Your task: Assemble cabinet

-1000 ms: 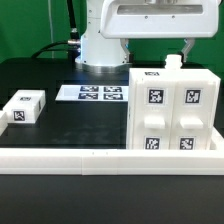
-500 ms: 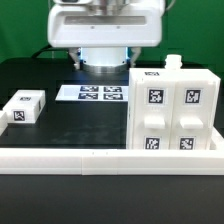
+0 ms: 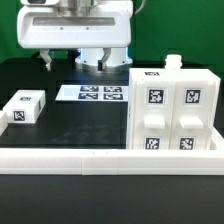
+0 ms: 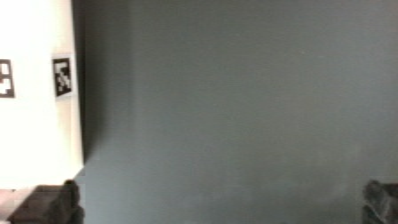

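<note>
- While the cabinet (image 3: 172, 110) stands upright in the desk's (image 3: 80, 128) near corner on the exterior view's right, nothing touches it.
- Flat by the far edge lies the marker board (image 3: 95, 93).
- Above the middle of the desk hangs the gripper (image 4: 214, 200), spread wide and empty; the cabinet lies well off toward the exterior view's right.

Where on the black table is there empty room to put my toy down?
The biggest bare patch is the middle of the black table, between the small block, the marker board, the cabinet and the white front rail. It is crowded on the exterior view's right, where the cabinet stands by the rail.
</note>
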